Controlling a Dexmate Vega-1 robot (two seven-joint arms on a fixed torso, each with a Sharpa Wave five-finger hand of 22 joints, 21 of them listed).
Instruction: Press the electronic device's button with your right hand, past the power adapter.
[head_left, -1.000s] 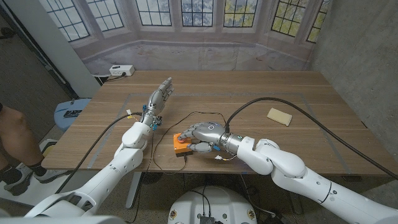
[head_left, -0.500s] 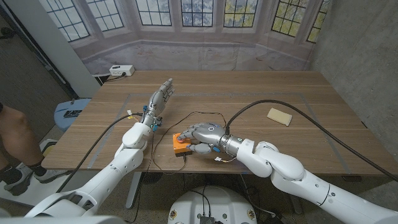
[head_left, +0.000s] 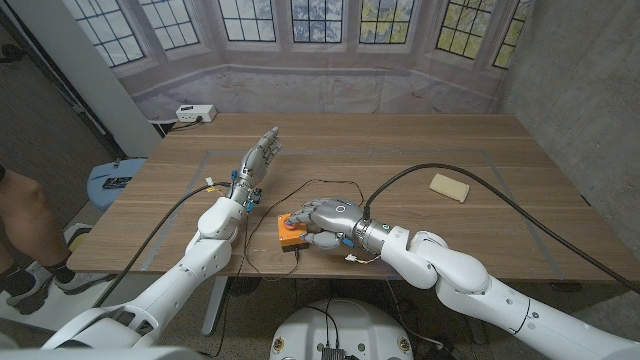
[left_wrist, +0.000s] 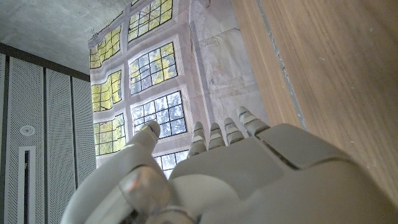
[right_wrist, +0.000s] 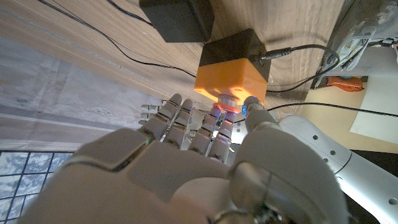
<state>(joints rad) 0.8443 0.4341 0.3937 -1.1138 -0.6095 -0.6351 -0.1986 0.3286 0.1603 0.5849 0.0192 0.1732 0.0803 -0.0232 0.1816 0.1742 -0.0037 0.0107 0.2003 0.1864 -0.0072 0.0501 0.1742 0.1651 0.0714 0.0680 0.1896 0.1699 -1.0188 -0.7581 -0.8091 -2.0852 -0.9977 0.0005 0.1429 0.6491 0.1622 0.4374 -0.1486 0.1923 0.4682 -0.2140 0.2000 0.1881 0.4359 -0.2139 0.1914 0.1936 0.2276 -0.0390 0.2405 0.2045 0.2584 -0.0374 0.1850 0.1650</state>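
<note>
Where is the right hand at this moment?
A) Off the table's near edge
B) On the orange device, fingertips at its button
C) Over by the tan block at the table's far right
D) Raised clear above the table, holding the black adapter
B: in the right wrist view the right hand has its fingertips at the button on the orange device; the head view shows that hand over the device.

device: orange-and-black plastic box (right_wrist: 235, 74), red round button (right_wrist: 227, 101) facing the hand, near table's front edge
adapter: black power brick (right_wrist: 177, 18), just beside device
</note>
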